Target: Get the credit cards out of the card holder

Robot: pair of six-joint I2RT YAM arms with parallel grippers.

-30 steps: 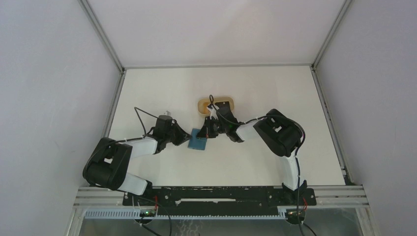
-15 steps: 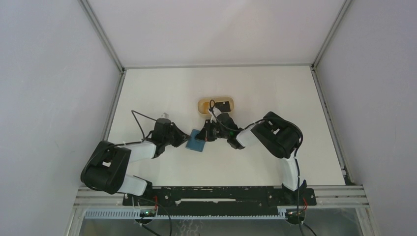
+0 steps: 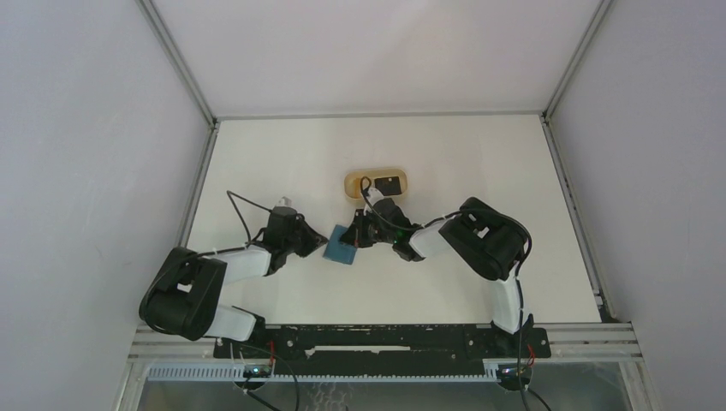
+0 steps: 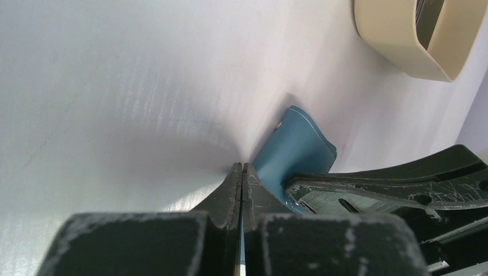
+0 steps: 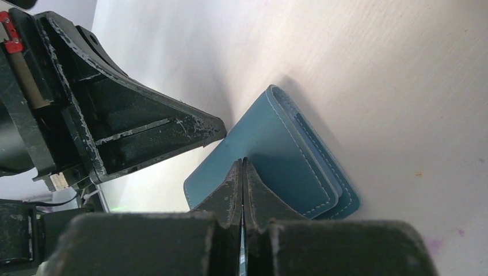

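Observation:
The teal-blue card holder (image 3: 342, 246) lies mid-table between my two grippers. My left gripper (image 3: 323, 241) is shut on its left edge; a thin blue sliver shows between the closed fingers in the left wrist view, where the holder (image 4: 294, 148) curls upward. My right gripper (image 3: 357, 234) is shut on the holder's upper flap (image 5: 262, 144), with the stitched pocket layers (image 5: 322, 184) lying to the right of its fingers. One black credit card (image 3: 389, 184) lies in the tan tray. No card shows inside the holder.
The tan rounded tray (image 3: 353, 183) stands just behind the right gripper and shows in the left wrist view (image 4: 403, 46) at top right. The left gripper's fingers (image 5: 144, 132) fill the left of the right wrist view. Metal rails edge the table.
The right gripper has drawn a little away from the tray, uncovering the black card there. The holder has shifted slightly left with both grippers still shut on it.

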